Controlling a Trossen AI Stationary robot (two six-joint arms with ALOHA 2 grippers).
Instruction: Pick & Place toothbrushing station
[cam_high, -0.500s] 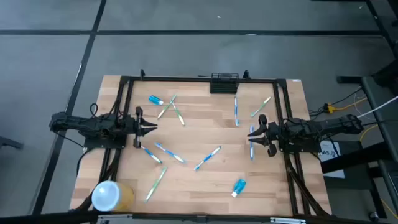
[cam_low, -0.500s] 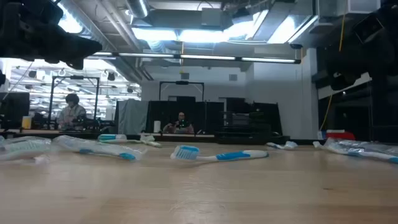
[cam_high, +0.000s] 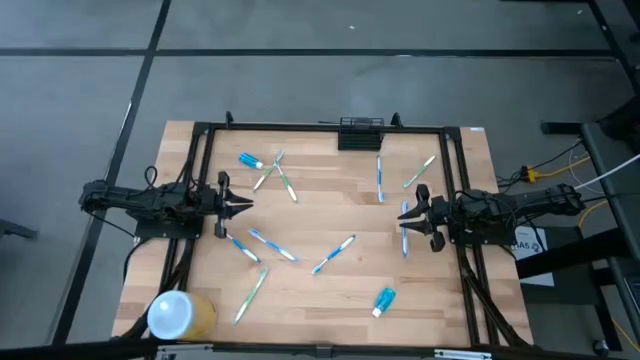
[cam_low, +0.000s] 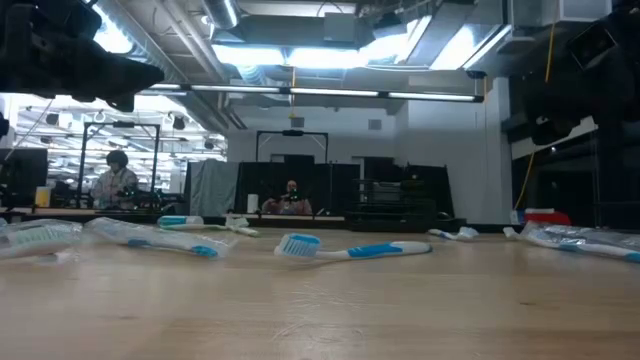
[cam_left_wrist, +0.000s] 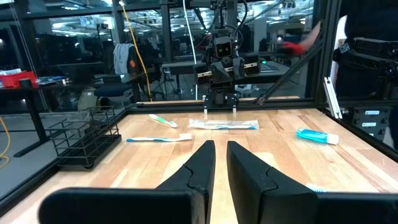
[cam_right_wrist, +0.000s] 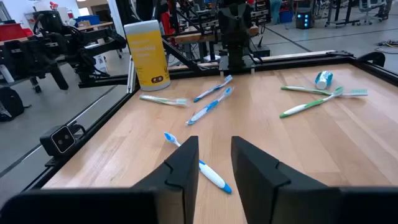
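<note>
Left hand (cam_high: 243, 205) hangs over the left side of the surface (cam_high: 330, 300), its fingers nearly together with only a thin slit between them, holding nothing. Right hand (cam_high: 408, 218) hangs over the right side, fingers parted by a narrow gap, also holding nothing; a blue-and-white toothbrush (cam_right_wrist: 200, 164) lies on the wood directly ahead of and below it.

Change over the last half second: none detected. Both arms sit in the same pose and every loose item lies where it did. Judgement: the task has not yet begun in any practical sense.

The toothbrushing station (cam_high: 361, 133), a black wire rack, stands at the middle of the far edge, upright and well apart from both hands; the left wrist view shows it (cam_left_wrist: 84, 134) against the frame rail.

About 9 toothbrushes lie scattered across the surface, with 1 toothpaste tube (cam_high: 384, 299) near the front edge, right of centre, and another (cam_high: 250, 160) towards the far left corner. A yellow cylinder (cam_high: 180, 314) with a white top stands at the front left corner.
</note>
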